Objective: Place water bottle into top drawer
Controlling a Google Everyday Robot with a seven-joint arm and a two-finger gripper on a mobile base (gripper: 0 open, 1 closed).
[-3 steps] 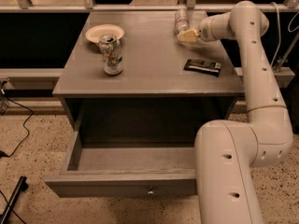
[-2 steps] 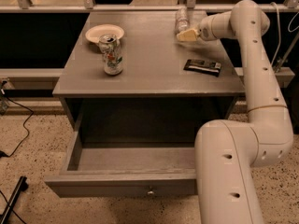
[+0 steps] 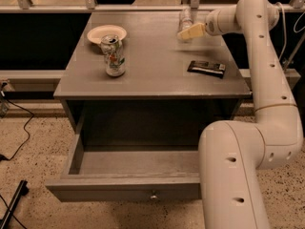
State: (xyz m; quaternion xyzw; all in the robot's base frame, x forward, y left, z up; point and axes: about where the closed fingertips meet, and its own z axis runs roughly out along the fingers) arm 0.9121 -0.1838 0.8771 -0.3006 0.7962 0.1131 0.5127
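Note:
The water bottle [image 3: 185,18] is clear plastic and lies on its side at the back right of the grey table top [image 3: 152,75]. My gripper [image 3: 189,32] reaches in from the right and sits right at the bottle's near end, partly covering it. It does not grip the bottle. The top drawer [image 3: 119,191] is pulled out below the table top. Its inside is bare and its small round knob [image 3: 153,195] faces front. My white arm [image 3: 267,80] runs down the right side and covers the drawer's right end.
A white printed drink can [image 3: 114,56] stands at the left of the table top, with a white bowl [image 3: 106,32] behind it. A dark flat packet [image 3: 206,68] lies at the right. A railing runs behind the table. Cables [image 3: 14,128] lie on the floor at left.
My gripper has edged slightly back along the table at the bottle. The bottle, the can and the drawer have not moved.

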